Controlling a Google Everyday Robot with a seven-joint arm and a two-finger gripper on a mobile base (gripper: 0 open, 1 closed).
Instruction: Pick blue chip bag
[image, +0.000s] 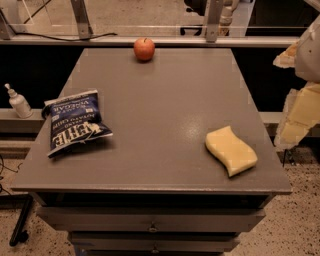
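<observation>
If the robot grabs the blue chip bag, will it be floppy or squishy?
Probably floppy and crinkly: the blue chip bag looks wrinkled and puffed, so it would likely dent when squeezed. It seems light for its size. Lying flat on the table, it shouldn't roll. The gripper is at the right edge, away from it.

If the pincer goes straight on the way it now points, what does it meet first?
The pincer hangs right of the table, seemingly pointing left. Probably its edge first, then the yellow sponge; the blue chip bag lies far beyond. Depth is unclear.
</observation>
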